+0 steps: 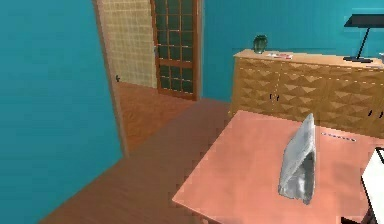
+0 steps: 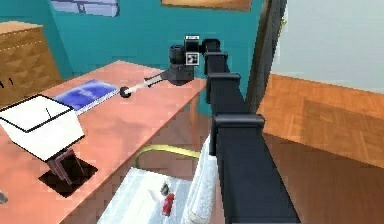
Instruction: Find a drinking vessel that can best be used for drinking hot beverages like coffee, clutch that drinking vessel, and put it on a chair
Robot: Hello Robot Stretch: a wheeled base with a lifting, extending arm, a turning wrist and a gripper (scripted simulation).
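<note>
Hovering over the worktop (image 2: 150,125), your gripper (image 2: 128,92) has a blue book (image 2: 88,93) beside it; you cannot tell whether it holds anything.

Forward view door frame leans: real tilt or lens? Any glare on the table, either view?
Forward view: the door frame leans only in the picture, nothing is tilted; the table shows no glare spot. Arm side view: the table is evenly lit too, no hot spot.
</note>
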